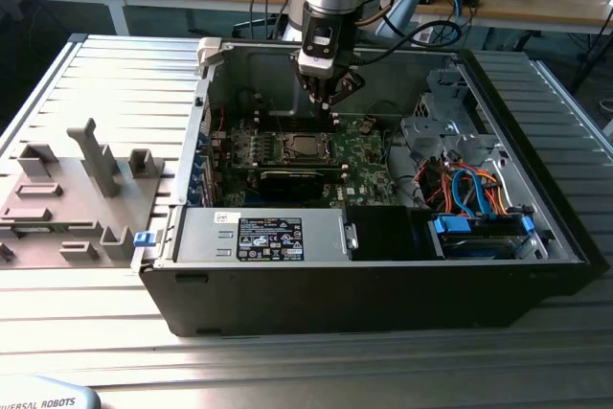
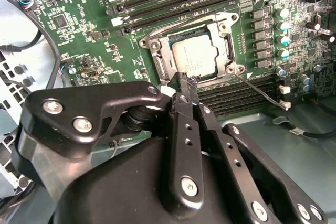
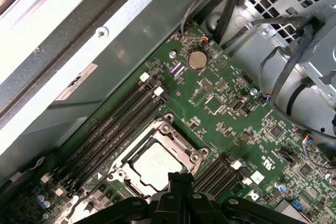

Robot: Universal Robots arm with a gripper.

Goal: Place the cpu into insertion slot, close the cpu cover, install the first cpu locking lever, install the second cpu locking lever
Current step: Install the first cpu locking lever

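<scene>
Over the mobo [image 1: 369, 155] middle, inside the open PC case [image 1: 383, 265], exterior view: gripper [image 1: 327, 107] hangs just above the cpu [image 1: 308, 147], which is seated in the insertion slot [image 1: 285, 148]. Second wrist view: fingers [image 2: 184, 124] pressed together w/ nothing between, tips at the cpu cover [image 2: 157, 51] edge, prob. to push hardware down. Thin locking lever [image 2: 257, 85] juts out, looks unlatched. First wrist view: cover lies flat round the chip.

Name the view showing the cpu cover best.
The second wrist view: the cpu cover lies close and nearly whole around the cpu. In the first wrist view the gripper hides one edge of it; in the exterior view it sits far off.
</scene>
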